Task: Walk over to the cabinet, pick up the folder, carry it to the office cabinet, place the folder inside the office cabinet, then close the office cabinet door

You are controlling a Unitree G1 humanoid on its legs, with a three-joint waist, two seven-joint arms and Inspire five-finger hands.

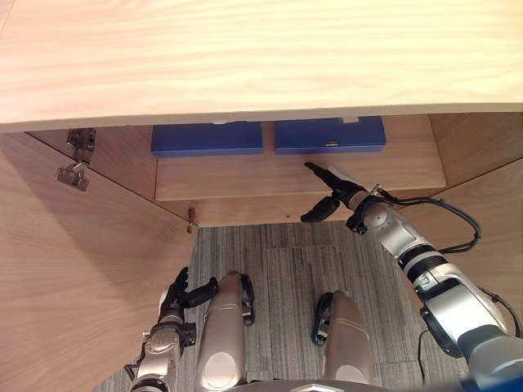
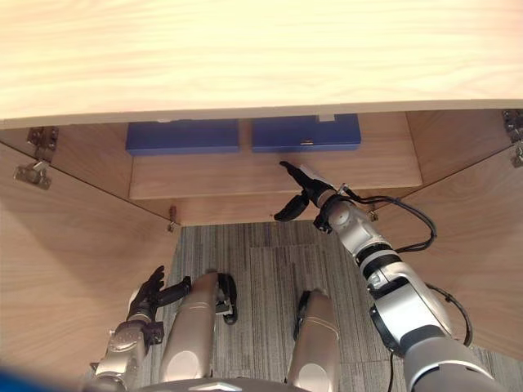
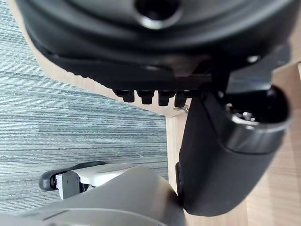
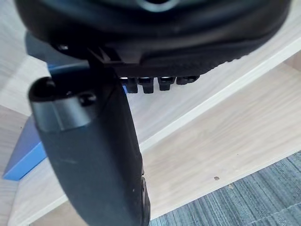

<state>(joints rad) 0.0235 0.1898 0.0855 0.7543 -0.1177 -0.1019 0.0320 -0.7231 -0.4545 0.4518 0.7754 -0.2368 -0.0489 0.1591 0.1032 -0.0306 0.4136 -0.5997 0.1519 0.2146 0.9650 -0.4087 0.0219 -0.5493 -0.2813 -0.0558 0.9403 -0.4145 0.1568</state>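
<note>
Black fingers of the right hand [image 1: 331, 194] are stretched out straight, thumb apart, holding nothing. They hang over the front edge of the pale wooden shelf [image 1: 245, 175] inside the open wooden office cabinet [image 1: 261, 57]. A flat blue folder [image 1: 329, 135] lies on that shelf just past the fingertips, not touching them. A second flat blue folder [image 1: 207, 139] lies close beside it on the left. The cabinet's top board hides the back of both folders. The right wrist view shows a blue folder corner past the thumb. The left hand [image 1: 181, 292] hangs low over the grey striped carpet [image 1: 278, 261], fingers loose and empty, beside the open wooden left door [image 1: 73, 286] with its silver hinge [image 1: 75, 162]. The right eye view shows the open right door [image 2: 482, 245].
</note>
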